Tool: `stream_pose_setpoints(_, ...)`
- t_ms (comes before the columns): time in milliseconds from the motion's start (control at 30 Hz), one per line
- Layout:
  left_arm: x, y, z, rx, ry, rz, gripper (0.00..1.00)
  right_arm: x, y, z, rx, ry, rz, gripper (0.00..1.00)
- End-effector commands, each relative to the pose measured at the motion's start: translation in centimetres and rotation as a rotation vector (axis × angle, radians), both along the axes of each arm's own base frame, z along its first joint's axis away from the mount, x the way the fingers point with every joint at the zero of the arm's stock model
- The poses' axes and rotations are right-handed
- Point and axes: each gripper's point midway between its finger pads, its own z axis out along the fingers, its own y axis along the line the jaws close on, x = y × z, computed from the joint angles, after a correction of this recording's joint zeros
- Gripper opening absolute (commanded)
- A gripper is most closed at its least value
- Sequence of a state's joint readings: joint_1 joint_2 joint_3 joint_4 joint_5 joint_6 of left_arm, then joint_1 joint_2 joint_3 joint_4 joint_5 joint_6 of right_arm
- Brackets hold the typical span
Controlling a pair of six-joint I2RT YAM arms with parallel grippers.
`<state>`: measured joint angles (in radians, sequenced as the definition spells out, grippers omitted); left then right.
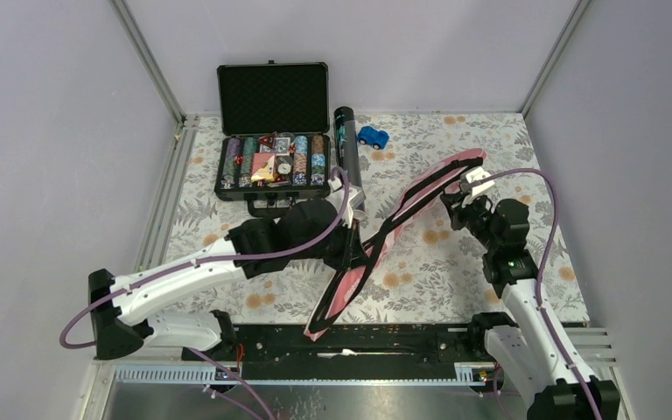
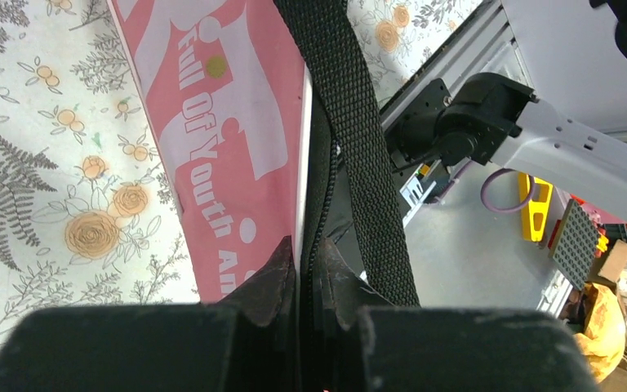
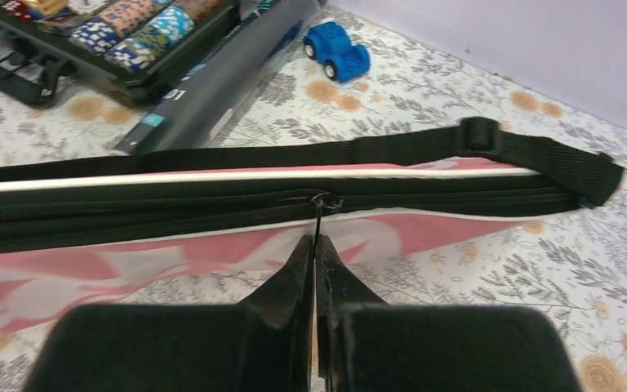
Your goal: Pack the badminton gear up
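The pink racket cover [image 1: 429, 188] lies slanted from the near middle of the table toward the far right, with its black strap [image 1: 376, 245] running along it. My left gripper [image 1: 356, 248] is shut on the cover's black zipper edge [image 2: 320, 188], beside the pink printed face [image 2: 212, 122] and the strap [image 2: 359, 147]. My right gripper [image 1: 449, 203] is shut on the thin zipper pull [image 3: 319, 214] of the cover [image 3: 212, 253], near its far end. The black tube with teal print [image 1: 346, 153] lies beyond the cover.
An open black case of poker chips [image 1: 273, 131] stands at the back left, next to the tube [image 3: 229, 73]. A small blue toy car [image 1: 373, 136] sits to the right of the tube. Aluminium rails run along the table's left side and near edge [image 1: 350, 372].
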<state>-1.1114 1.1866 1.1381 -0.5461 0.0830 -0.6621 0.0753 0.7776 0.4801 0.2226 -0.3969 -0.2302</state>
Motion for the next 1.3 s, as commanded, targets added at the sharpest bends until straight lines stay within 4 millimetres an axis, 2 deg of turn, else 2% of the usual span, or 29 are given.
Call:
stream_pose_setpoints(0, 1.9, -2.7, 4.0, -0.125, -0.091, -0.006, 0.00, -1.8, 2.3, 2.6, 0.055, -0.023, 0.069, 0.00)
stream_pose_setpoints(233, 2.9, -4.7, 3.5, -0.126, -0.100, -0.014, 0.00, -2.8, 2.5, 2.8, 0.230, 0.094, -0.007, 0.00)
stream_pose_setpoints(467, 5.0, -6.5, 3.2, -0.125, -0.155, 0.016, 0.00, -5.3, 4.2, 3.2, 0.311, 0.209, 0.058, 0.00)
stream_pose_setpoints(667, 6.1, -8.7, 2.6, -0.133, -0.148, 0.017, 0.02, -7.5, 5.5, 1.8, 0.344, 0.298, 0.128, 0.00)
stream_pose_setpoints(767, 6.2, -10.1, 2.4, -0.142, -0.140, -0.011, 0.12, -7.9, 6.1, 1.6, 0.376, 0.316, 0.155, 0.00)
stream_pose_setpoints(867, 6.5, -10.6, 3.0, -0.151, -0.158, -0.022, 0.29, -7.5, 5.6, 1.7, 0.398, 0.319, 0.103, 0.00)
stream_pose_setpoints(967, 7.0, -9.7, 4.6, -0.131, -0.247, -0.025, 0.47, -6.7, 4.1, 1.5, 0.410, 0.329, -0.016, 0.00)
stream_pose_setpoints(1100, 6.7, -6.4, 7.7, -0.113, -0.419, -0.058, 0.67, -6.7, 3.2, 1.5, 0.438, 0.345, -0.092, 0.00)
stream_pose_setpoints(1200, 6.1, -2.9, 8.9, -0.079, -0.582, -0.071, 0.69, -6.6, 2.6, 1.5, 0.485, 0.348, -0.151, 0.00)
stream_pose_setpoints(1267, 5.2, -0.6, 8.7, -0.057, -0.636, -0.078, 0.69, -6.5, 2.4, 1.6, 0.516, 0.359, -0.175, 0.00)
